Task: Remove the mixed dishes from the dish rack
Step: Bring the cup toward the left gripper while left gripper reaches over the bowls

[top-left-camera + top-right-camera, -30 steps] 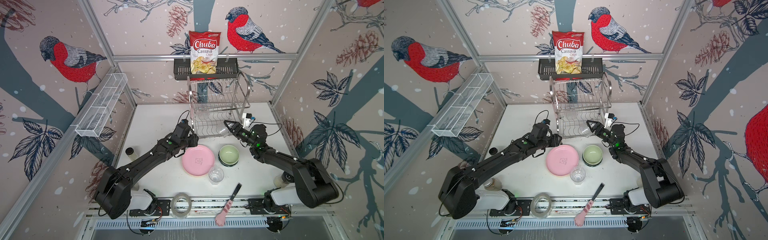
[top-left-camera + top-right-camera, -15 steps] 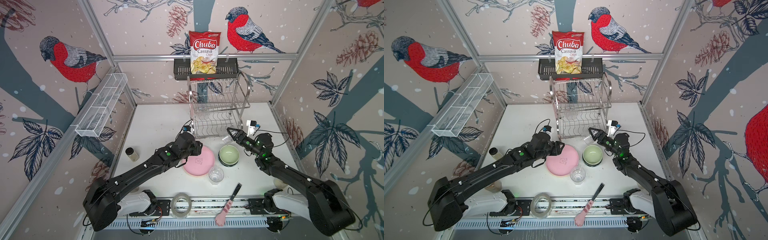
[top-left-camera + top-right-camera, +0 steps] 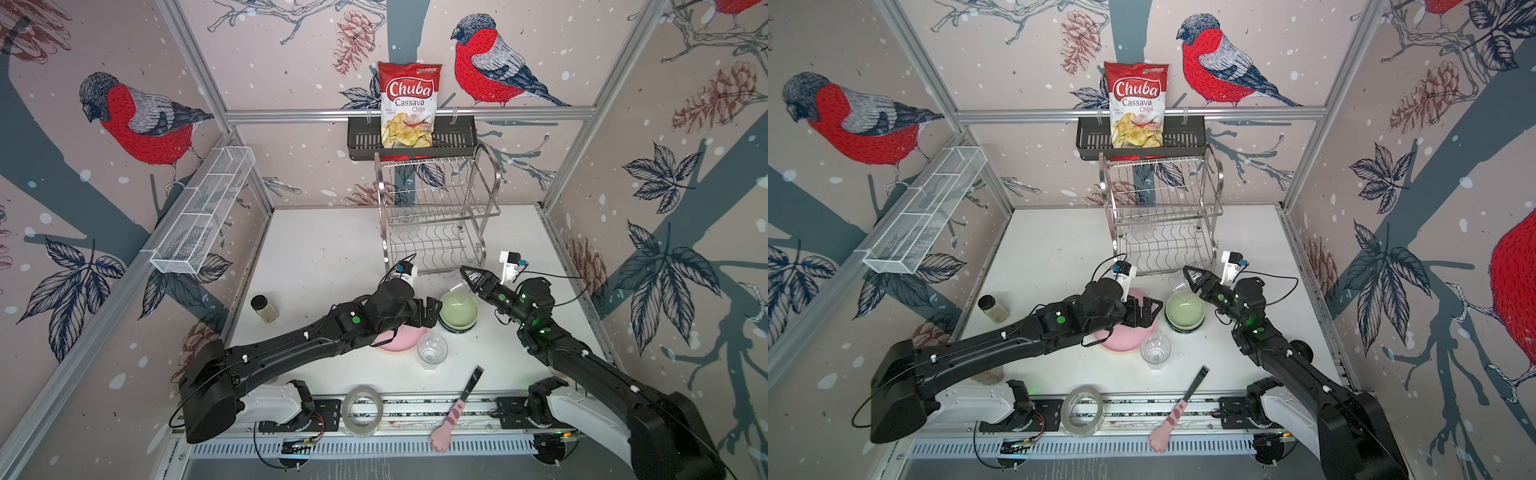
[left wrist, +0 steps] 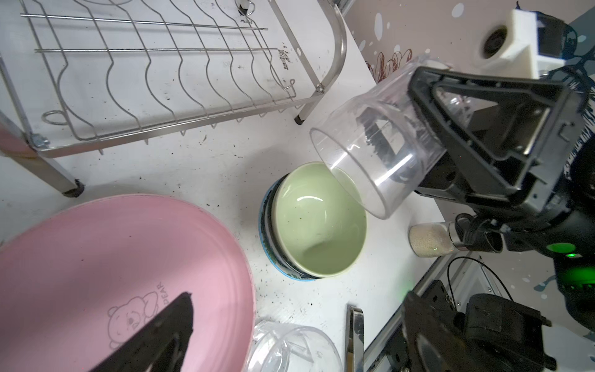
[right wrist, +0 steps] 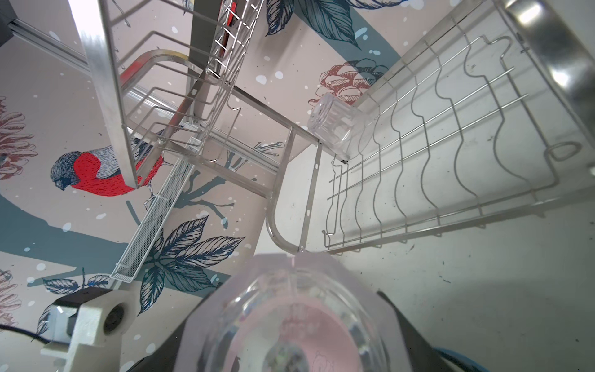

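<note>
Right wrist view plainly shows a spare glass (image 5: 335,128) lying on the dish rack (image 5: 553,58) lower shelf; it is faint in both top views. Right pincer (image 3: 467,275), arm outstretched, clamps a tilted glass (image 4: 370,154) above the green bowl (image 4: 318,222). Left pincer (image 3: 430,316) stands spread over the pink plate (image 4: 112,257).

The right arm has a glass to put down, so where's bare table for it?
Widest bare table for the held glass: left of the dish rack, behind the spice jar. A smaller patch lies in front of the green bowl, between the standing glass and the right arm. Crowded: just before the rack, where pink plate, bowl and glass sit close.
</note>
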Robot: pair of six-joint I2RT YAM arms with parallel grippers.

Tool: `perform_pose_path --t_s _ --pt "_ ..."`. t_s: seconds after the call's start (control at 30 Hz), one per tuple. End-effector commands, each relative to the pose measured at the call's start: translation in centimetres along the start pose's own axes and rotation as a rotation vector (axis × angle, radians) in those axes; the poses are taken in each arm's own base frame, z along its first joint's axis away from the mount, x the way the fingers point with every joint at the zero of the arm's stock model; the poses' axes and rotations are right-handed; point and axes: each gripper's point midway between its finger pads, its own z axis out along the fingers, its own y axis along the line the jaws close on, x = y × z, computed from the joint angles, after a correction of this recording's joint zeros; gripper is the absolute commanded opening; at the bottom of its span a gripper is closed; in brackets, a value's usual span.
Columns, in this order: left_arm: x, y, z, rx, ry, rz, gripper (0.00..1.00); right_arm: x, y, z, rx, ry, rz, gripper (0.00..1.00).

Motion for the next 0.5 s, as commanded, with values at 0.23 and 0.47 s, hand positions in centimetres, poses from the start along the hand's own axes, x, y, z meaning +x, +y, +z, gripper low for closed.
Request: perform_pose_path --t_s 0.23,0.47 --pt "-1.6 -3.0 -1.7 0.159 -0.084 0.087 0.98 -0.6 0.1 -0.2 -0.027 -0.051 0.058 0.25" --pt "-1.9 -5.5 -2.8 0.325 -0.131 0.146 0.97 -0.8 1.4 -0.7 -0.087 -0.07 0.114 0.25"
